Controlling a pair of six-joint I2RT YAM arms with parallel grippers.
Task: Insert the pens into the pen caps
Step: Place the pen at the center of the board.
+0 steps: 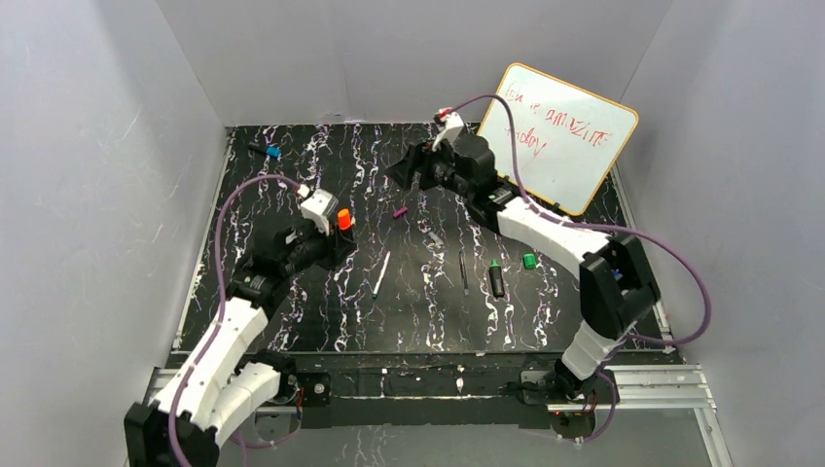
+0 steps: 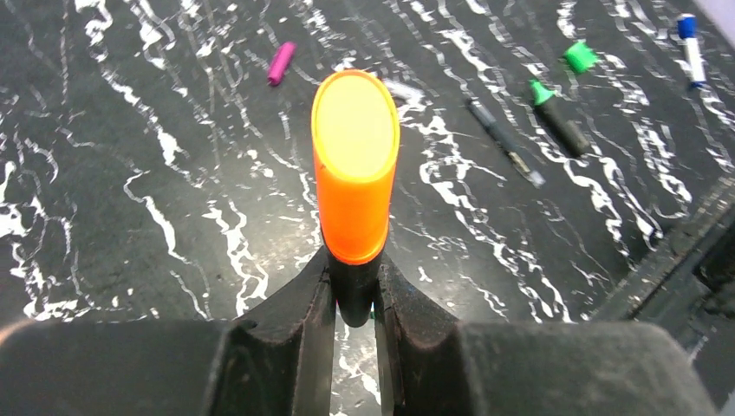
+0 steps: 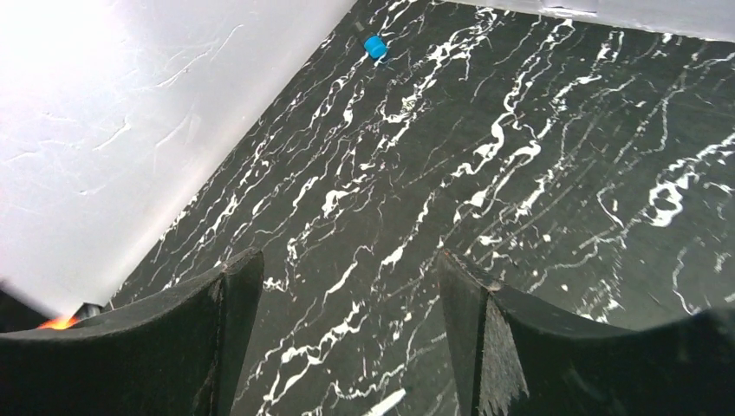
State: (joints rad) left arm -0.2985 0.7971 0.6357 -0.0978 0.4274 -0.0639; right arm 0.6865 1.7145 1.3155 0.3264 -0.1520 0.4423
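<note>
My left gripper (image 2: 354,277) is shut on a short black marker (image 2: 354,293) that stands upright with an orange cap (image 2: 355,165) on its top end. From above, this orange cap (image 1: 344,219) shows at the left gripper (image 1: 340,232), left of centre. My right gripper (image 3: 351,269) hangs open over bare mat at the back (image 1: 409,170), with nothing between its fingers. Lying loose are a purple cap (image 1: 399,211), a green cap (image 1: 529,260), a blue cap (image 1: 273,152), a green-tipped marker (image 1: 496,278), a dark slim pen (image 1: 463,272) and a white slim pen (image 1: 380,274).
A whiteboard (image 1: 556,136) with writing leans at the back right behind the right arm. White walls enclose the black marbled mat (image 1: 292,311) on three sides. A white pen with a blue end (image 2: 691,48) lies at the far right of the left wrist view.
</note>
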